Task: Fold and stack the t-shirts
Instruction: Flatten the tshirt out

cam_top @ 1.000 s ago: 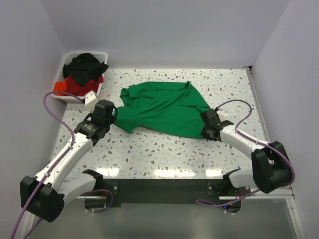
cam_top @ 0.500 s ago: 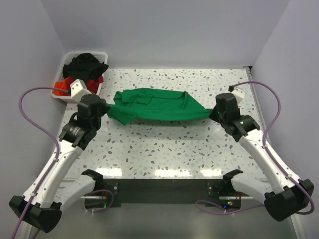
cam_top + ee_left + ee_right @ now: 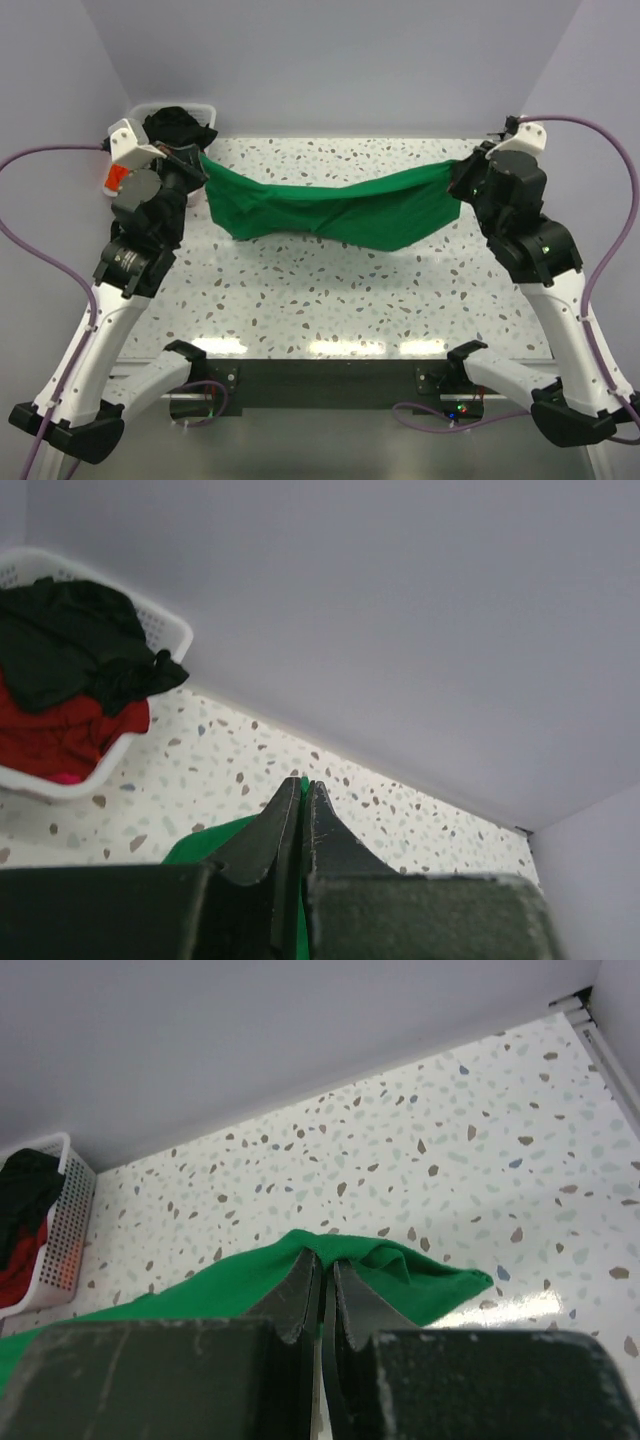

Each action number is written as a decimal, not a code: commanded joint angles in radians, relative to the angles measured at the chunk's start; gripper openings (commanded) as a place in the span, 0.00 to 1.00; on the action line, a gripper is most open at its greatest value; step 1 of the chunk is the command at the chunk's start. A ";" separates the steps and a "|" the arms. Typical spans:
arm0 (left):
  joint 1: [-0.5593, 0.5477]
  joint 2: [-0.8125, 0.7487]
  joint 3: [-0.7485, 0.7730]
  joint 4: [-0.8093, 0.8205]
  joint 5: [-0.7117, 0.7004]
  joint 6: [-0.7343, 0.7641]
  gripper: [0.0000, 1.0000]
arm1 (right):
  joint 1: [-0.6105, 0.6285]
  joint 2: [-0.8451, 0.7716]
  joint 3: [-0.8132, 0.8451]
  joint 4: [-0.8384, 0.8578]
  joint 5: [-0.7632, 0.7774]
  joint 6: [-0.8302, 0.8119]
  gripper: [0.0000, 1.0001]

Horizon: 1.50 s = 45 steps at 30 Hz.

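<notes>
Green t-shirt point(image 3: 330, 212) stretched between left fingers point(image 3: 265, 832) and right fingers point(image 3: 298, 1285)

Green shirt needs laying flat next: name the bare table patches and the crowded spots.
Bare: the wide table strip between the hanging green t-shirt and the arm bases; a narrower strip between shirt and back wall. Crowded: far left corner, where the full white bin sits by the left gripper; the right gripper pinches the shirt's other end.
</notes>
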 commanded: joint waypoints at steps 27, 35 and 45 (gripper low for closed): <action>-0.003 -0.032 0.349 0.288 0.136 0.323 0.00 | 0.001 -0.198 0.054 0.090 -0.013 -0.154 0.00; -0.001 -0.079 0.354 0.262 0.146 0.319 0.00 | 0.001 -0.217 0.136 0.091 -0.051 -0.162 0.00; -0.001 0.138 0.420 0.271 -0.026 0.349 0.00 | 0.001 -0.047 0.128 0.215 0.045 -0.251 0.00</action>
